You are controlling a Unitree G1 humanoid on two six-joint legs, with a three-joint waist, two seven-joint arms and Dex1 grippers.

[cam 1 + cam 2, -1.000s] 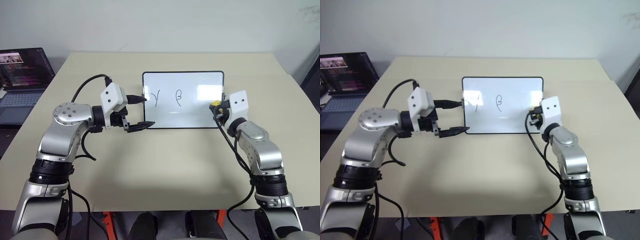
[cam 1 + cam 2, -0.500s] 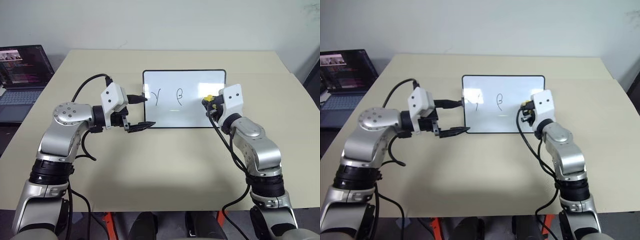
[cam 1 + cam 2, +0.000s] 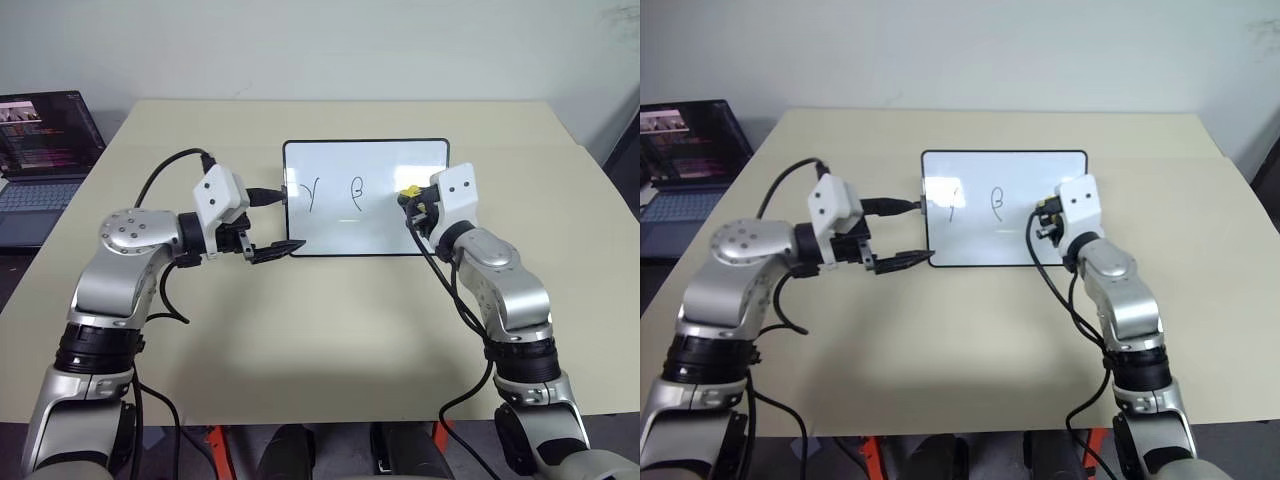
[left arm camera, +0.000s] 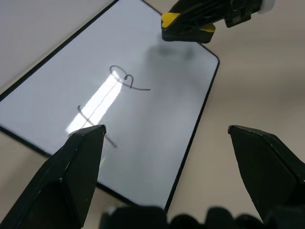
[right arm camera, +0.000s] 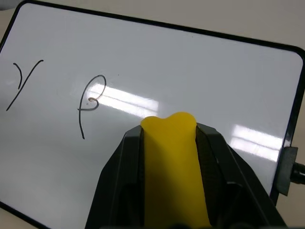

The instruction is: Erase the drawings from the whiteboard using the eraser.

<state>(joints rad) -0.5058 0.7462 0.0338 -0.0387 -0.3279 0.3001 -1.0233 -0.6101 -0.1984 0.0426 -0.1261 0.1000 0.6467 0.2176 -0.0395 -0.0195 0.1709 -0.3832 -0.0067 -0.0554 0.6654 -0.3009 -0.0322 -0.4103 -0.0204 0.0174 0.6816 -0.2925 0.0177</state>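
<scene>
Two drawings [image 5: 52, 95] are on the whiteboard [image 3: 420, 155], both on its left half: a "Y"-like mark nearest the left edge and a loop-like mark beside it. The right half of the board is clean white, so I judge part of the work done and these two marks left.

The board stands tilted on the desk [image 3: 300, 340], near its far edge and about the middle, with its long sides parallel to that edge.

The right gripper [image 3: 412, 200] is closed tightly on the eraser [image 5: 174, 162], the yellow block squeezed between the two black fingers. The eraser is over the right half of the board; whether it touches the surface I cannot tell. Its long axis runs along the fingers and its free end points toward the board, slightly toward the loop mark.

The left gripper [image 3: 270, 220] is wide open and holds nothing. It is at the left edge of the board: one finger near the middle of that edge, the other near the near left corner
</scene>
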